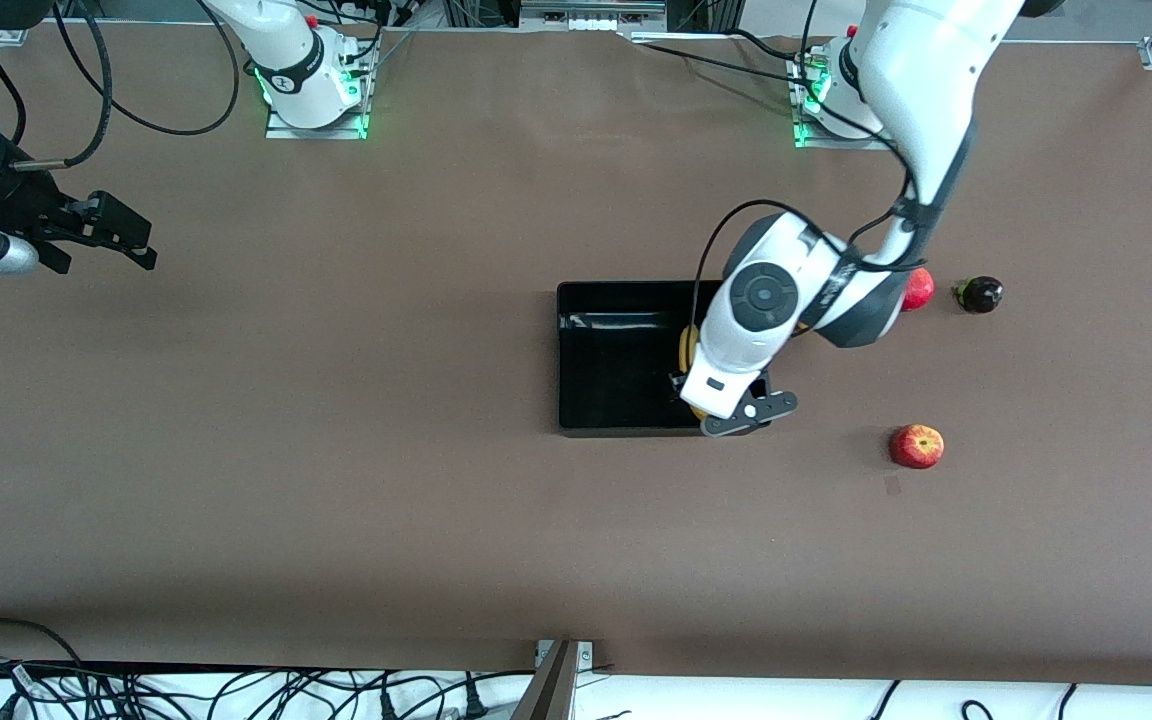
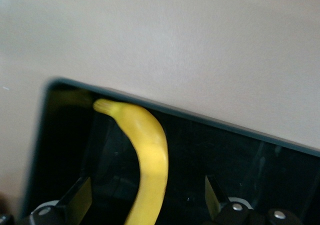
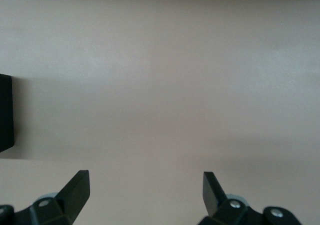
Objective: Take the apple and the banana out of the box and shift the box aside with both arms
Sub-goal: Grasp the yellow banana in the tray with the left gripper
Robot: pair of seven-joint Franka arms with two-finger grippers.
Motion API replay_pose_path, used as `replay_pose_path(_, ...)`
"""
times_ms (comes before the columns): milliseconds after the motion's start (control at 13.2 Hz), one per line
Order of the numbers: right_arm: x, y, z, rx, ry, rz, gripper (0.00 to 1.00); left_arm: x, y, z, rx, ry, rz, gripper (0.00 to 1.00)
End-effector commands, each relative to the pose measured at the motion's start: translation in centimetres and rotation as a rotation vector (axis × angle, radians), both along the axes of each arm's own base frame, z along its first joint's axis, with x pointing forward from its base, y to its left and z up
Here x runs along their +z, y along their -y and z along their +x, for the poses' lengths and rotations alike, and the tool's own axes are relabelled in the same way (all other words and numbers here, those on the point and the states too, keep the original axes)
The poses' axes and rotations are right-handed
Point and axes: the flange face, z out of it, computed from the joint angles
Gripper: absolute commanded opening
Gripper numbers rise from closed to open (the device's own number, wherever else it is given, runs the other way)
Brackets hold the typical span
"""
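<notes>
Apple point(image 1: 916, 446) already sits out on the worktop. Left tool point(image 2: 148, 201) hangs released, straddling the banana point(image 2: 148, 157) in the box point(image 1: 616, 360); I'd drop straight, clench mid-body. Right tool point(image 3: 146, 191) waits released.

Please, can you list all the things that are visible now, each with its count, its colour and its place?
box: one, black, middle of the table.
banana: one, yellow, in the box at the end toward the left arm, below the open fingers of the left gripper.
apple: one, red with a yellow patch, on the table outside the box, toward the left arm's end, nearer to the front camera than the other two fruits.
red fruit: one, on the table, partly hidden by the left arm.
dark fruit: one, nearly black, beside the red fruit.
table: one, brown.
left gripper: one, black, open, above the box over the banana.
right gripper: one, black, open, waits over the right arm's end of the table.
</notes>
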Motion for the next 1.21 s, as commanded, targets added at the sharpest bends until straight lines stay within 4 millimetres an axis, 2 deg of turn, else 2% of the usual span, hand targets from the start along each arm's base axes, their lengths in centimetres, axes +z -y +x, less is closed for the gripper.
replay_pose_path(0,0.4,0.1,0.2,0.001,0.011,-0.008,1.0,-1.8,0.9,-2.0,0.037,0.016,0.028,1.0)
replay_pose_path(152,0.3,0.1,0.4,0.0,0.02,-0.006,1.0,-3.4,1.9,-3.6,0.053,0.003,0.014,1.0)
replay_pose_path(379,-0.4,-0.1,1.1,0.001,0.026,-0.003,1.0,-7.1,2.8,-6.1,0.066,0.022,0.025,1.0)
replay_pose_path(455,-0.3,-0.2,1.2,0.004,0.037,-0.003,1.0,-8.1,2.9,-6.3,0.083,0.032,0.036,0.85)
replay_pose_path(531,-0.3,-0.5,1.2,0.009,0.041,-0.004,1.0,-8.9,2.9,-6.5,0.096,0.039,0.047,0.39)
replay_pose_path(607,-0.3,-0.8,1.3,0.013,0.044,-0.003,1.0,-9.2,2.9,-6.6,0.097,0.04,0.053,0.0)
replay_pose_path(682,-0.3,-0.7,1.4,0.013,0.051,-0.005,1.0,-9.1,2.9,-6.6,0.095,0.038,0.058,0.0)
replay_pose_path(758,-0.3,-0.8,1.3,0.015,0.048,-0.005,1.0,-8.6,3.1,-6.6,0.093,0.039,0.055,0.0)
replay_pose_path(834,-0.4,-0.8,1.3,0.015,0.045,-0.005,1.0,-7.2,3.5,-6.5,0.093,0.047,0.045,0.0)
replay_pose_path(910,-0.4,-0.8,1.3,0.015,0.045,-0.005,1.0,-5.2,3.1,-6.1,0.102,0.038,0.072,0.0)
replay_pose_path(986,-0.4,-0.8,1.3,0.015,0.042,-0.005,1.0,-2.7,2.9,-5.6,0.119,0.028,0.083,0.0)
replay_pose_path(1062,-0.5,-0.8,1.2,0.015,0.039,-0.005,1.0,0.9,2.3,-4.5,0.137,0.004,0.057,0.0)
replay_pose_path(1137,-0.7,-0.8,1.2,0.015,0.034,-0.006,1.0,4.2,0.8,-3.1,0.132,-0.03,0.037,0.0)
